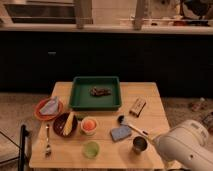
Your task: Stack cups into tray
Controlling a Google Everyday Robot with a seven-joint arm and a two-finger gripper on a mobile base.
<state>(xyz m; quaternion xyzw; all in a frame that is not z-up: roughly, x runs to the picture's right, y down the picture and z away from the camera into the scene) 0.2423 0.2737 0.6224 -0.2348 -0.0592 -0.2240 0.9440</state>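
Observation:
The dark green tray lies at the table's far middle, with a small dark item inside. The steel cup stands upright near the front right edge. The light green cup stands upright at the front middle. My white arm fills the lower right corner. My gripper is at the arm's left end, right beside the steel cup and mostly hidden by the arm. Neither cup is in the tray.
An orange plate with a grey cloth lies at the left, beside a dark brown bowl holding a banana. Also there: an orange-and-white cup, a blue sponge, a black spoon, a brown box, a fork.

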